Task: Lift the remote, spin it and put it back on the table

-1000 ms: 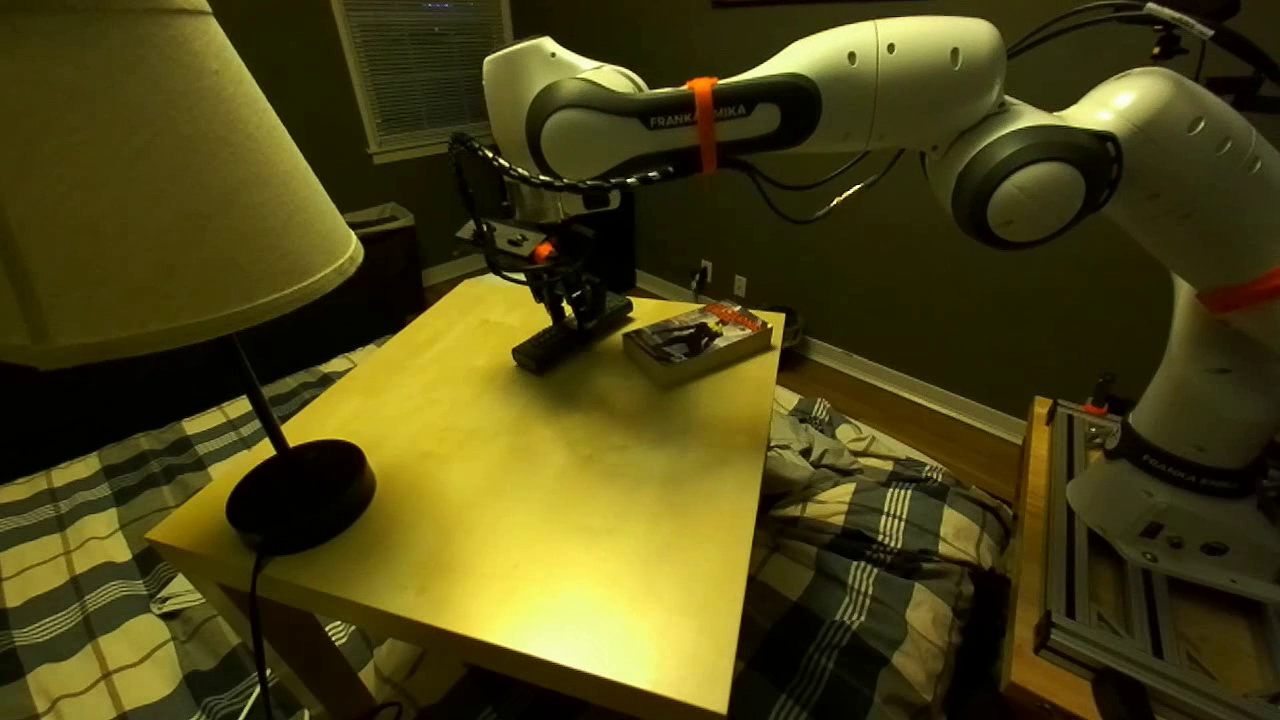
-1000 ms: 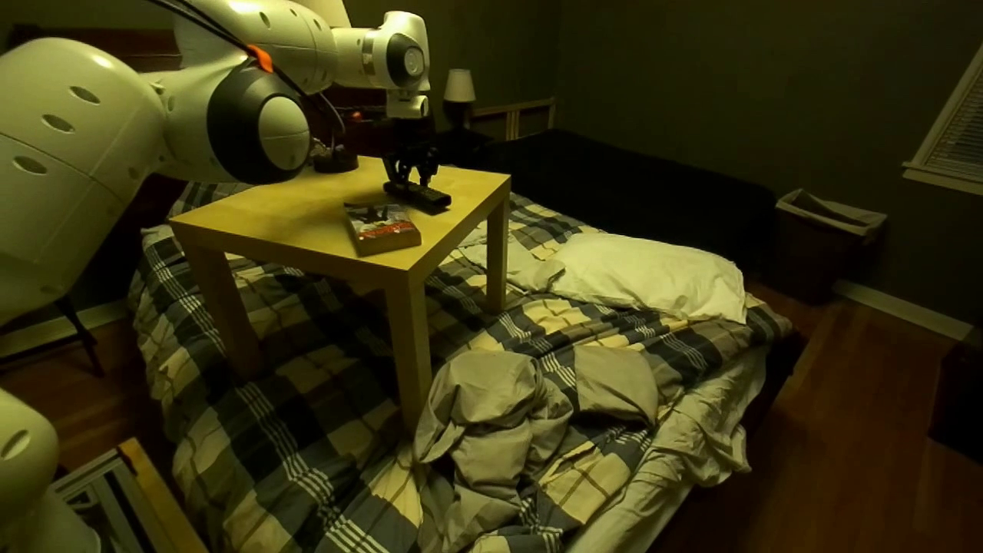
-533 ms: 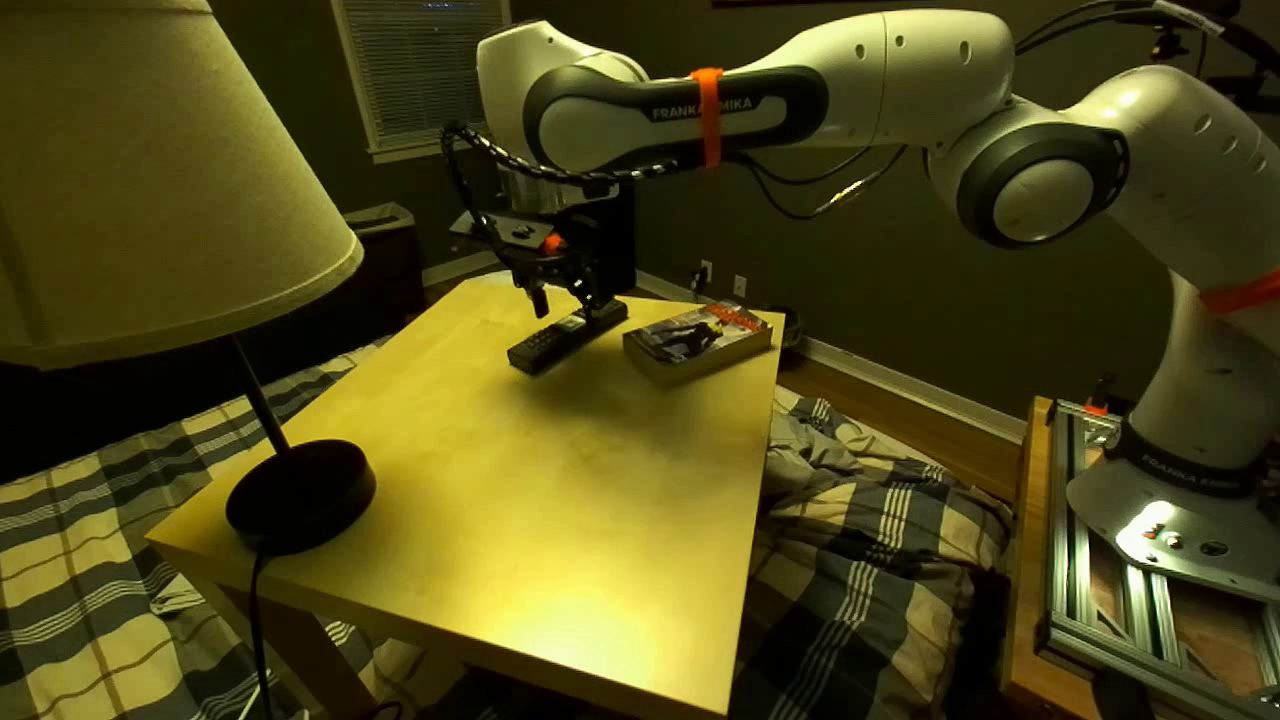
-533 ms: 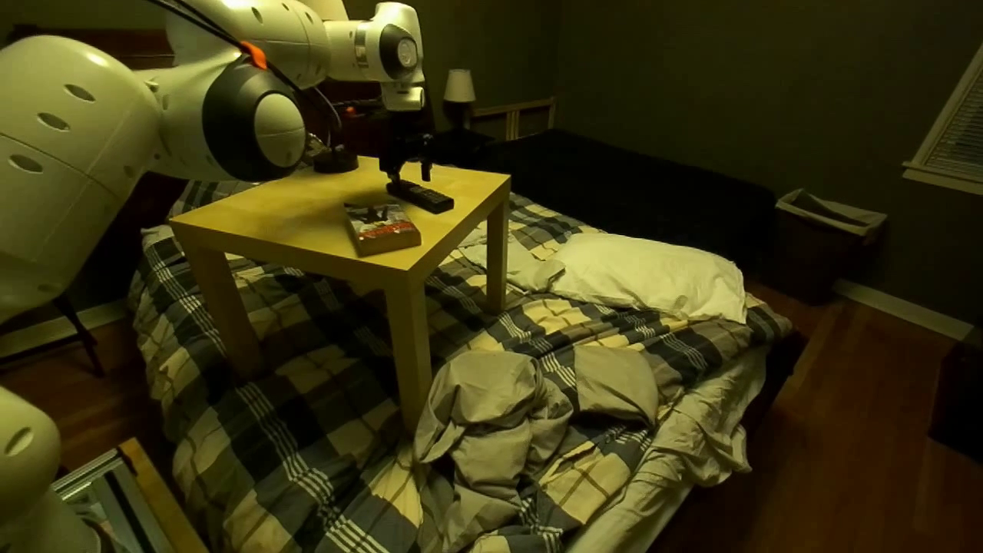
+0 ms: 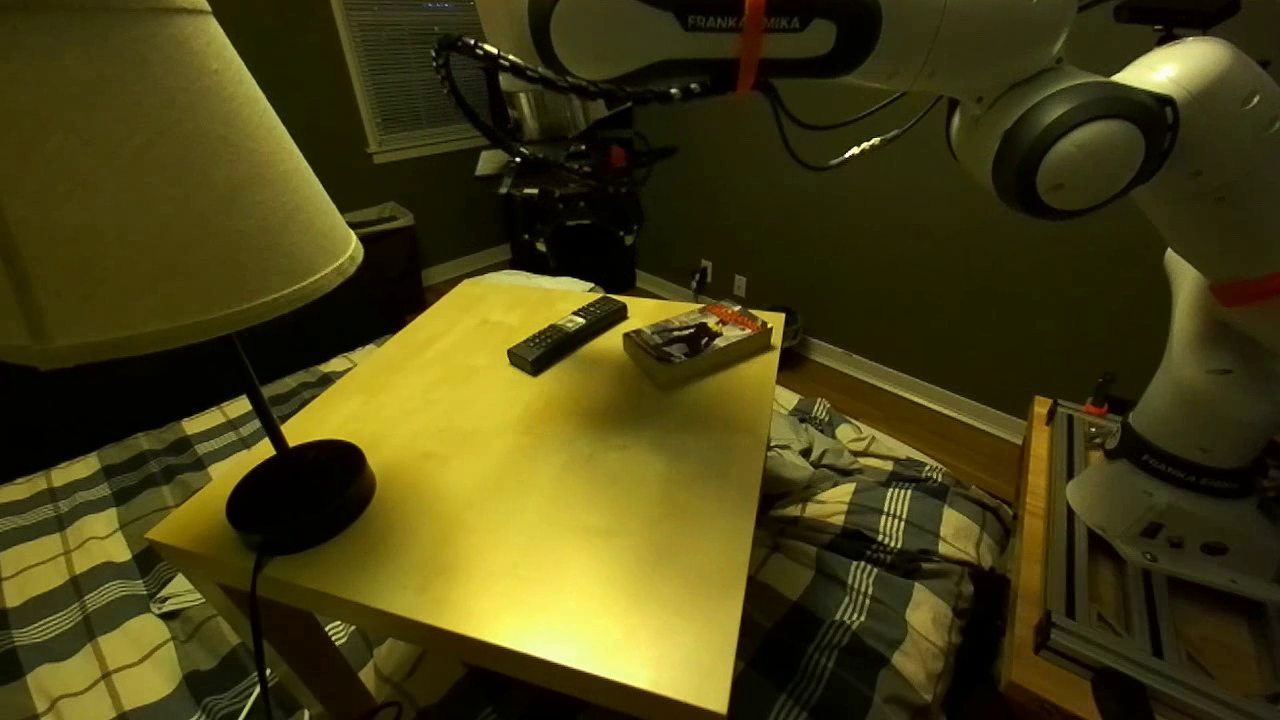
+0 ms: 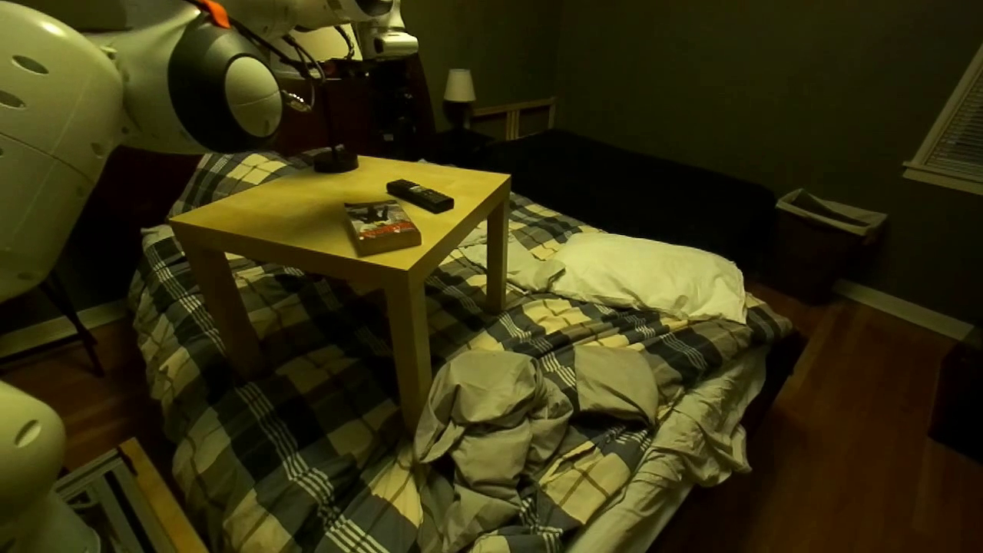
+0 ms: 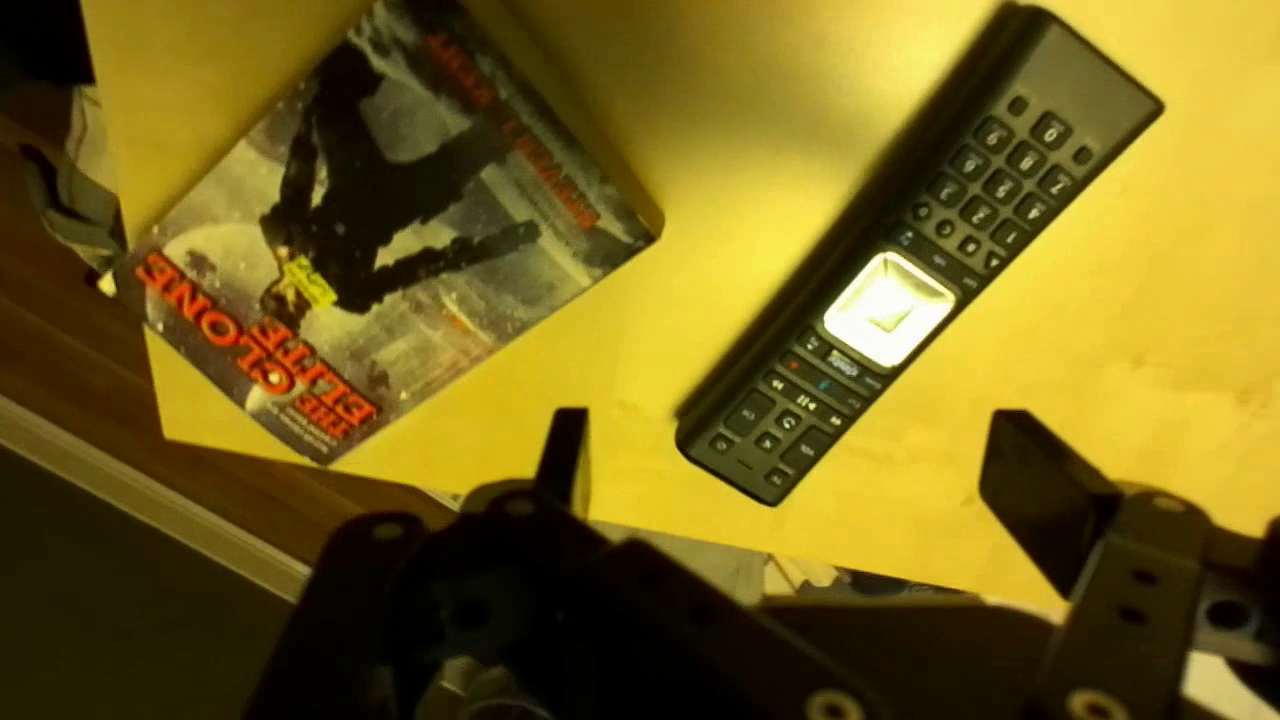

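The remote [image 5: 568, 335], a slim black bar with a bright square pad in its middle, lies flat and buttons up on the yellow-tan table [image 5: 520, 480]. Both exterior views show it beside the book; the same remote [image 6: 420, 196] rests near the table's edge. In the wrist view the whole remote [image 7: 915, 230] is visible, slanting from upper right to lower middle. My gripper [image 7: 793, 445] hangs above the table, its fingers spread wide and nothing held between them. Against the dark background in an exterior view, the raised gripper [image 5: 578, 230] is hard to make out.
A paperback book [image 7: 380, 230] lies close beside the remote. A lamp with a wide shade and black base [image 5: 300, 495] stands at a table corner. The table stands on a bed with a plaid cover [image 6: 307, 430].
A second ago my gripper was down around the remote. It has since opened, let go and risen well above the table. The remote stays lying there, now uncovered.
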Controlling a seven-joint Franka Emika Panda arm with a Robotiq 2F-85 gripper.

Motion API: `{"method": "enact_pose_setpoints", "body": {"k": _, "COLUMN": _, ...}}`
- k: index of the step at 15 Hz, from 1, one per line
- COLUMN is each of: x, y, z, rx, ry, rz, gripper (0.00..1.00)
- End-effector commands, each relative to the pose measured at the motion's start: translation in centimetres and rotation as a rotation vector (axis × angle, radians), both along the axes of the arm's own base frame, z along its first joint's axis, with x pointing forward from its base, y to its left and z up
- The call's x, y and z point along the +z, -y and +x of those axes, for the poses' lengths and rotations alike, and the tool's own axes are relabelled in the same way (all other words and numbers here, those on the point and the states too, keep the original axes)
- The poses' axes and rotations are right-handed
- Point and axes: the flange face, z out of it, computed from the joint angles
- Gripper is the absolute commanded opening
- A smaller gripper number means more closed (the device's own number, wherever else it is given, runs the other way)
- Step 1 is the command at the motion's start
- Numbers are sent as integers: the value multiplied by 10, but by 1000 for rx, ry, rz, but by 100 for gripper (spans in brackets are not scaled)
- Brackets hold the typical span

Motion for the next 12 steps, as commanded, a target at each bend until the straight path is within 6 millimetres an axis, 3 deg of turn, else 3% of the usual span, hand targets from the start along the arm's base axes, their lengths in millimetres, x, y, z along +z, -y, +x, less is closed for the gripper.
{"method": "enact_pose_setpoints", "body": {"k": 1, "x": 23, "y": 6, "z": -2, "rx": 203, "ry": -7, "rz": -7, "gripper": 100}}
{"method": "enact_pose_setpoints", "body": {"k": 7, "x": 26, "y": 3, "z": 9, "rx": 535, "ry": -2, "rz": 47, "gripper": 100}}
{"method": "enact_pose_setpoints", "body": {"k": 12, "x": 21, "y": 14, "z": 20, "rx": 805, "ry": -11, "rz": 76, "gripper": 100}}
